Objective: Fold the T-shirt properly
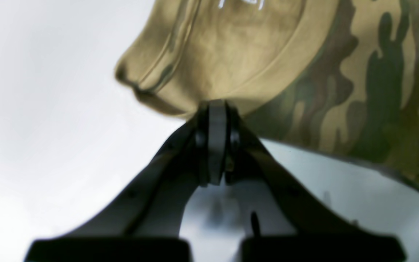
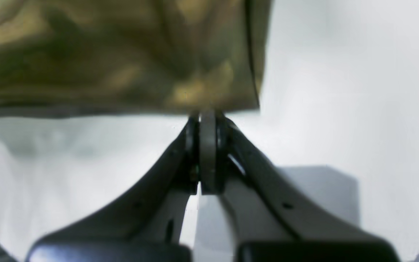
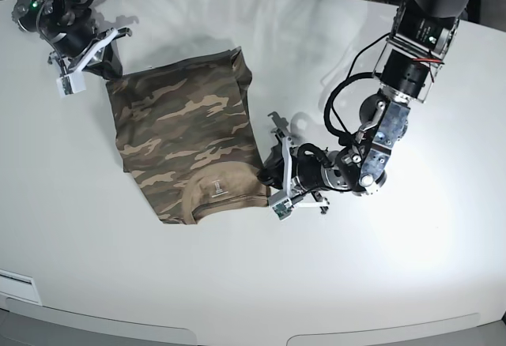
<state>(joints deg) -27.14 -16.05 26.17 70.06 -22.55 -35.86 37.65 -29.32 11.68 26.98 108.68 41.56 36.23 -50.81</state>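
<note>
In your left wrist view, the left gripper (image 1: 216, 105) fills the near edge, its jaws pressed together on the tan collar edge of the T-shirt (image 1: 358, 83), which spreads away to the far right over the white table (image 1: 31, 109).

In your right wrist view, the right gripper (image 2: 207, 114) sits nearest, jaws pinched on the shirt's hem corner; the cloth hangs blurred to the far left.

In your base view, the shirt lies partly folded at the table's centre-left, collar toward the near side, one arm at each end.
</note>
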